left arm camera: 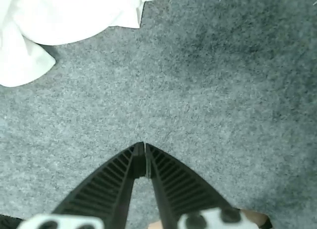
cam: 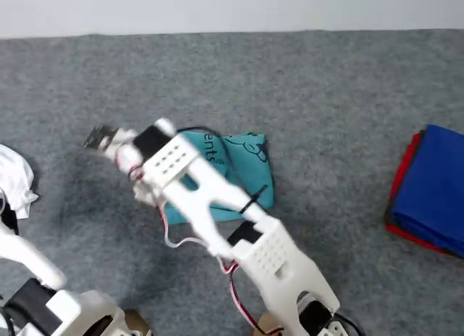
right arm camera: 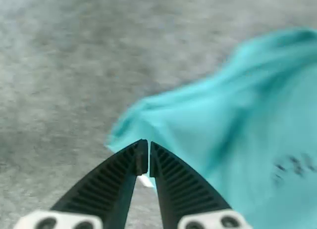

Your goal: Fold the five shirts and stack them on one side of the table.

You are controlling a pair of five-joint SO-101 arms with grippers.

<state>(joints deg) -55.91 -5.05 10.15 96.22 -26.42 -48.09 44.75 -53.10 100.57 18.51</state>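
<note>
A teal shirt (cam: 243, 165) lies folded in the middle of the grey table, partly under my right arm; it is also in the right wrist view (right arm camera: 223, 125). My right gripper (cam: 94, 138) (right arm camera: 144, 143) is shut, just off the shirt's left corner, with nothing seen between its fingers. A crumpled white shirt (cam: 14, 178) (left arm camera: 54, 21) lies at the table's left edge. My left gripper (left arm camera: 145, 148) is shut and empty over bare carpet near the white shirt. A folded blue shirt (cam: 433, 187) tops a stack at the right edge, with a red shirt (cam: 403, 178) under it.
The grey carpeted table (cam: 319, 89) has open room at the back and between the teal shirt and the stack. Both arm bases stand at the front edge, with the right arm's cables (cam: 235, 281) hanging near it.
</note>
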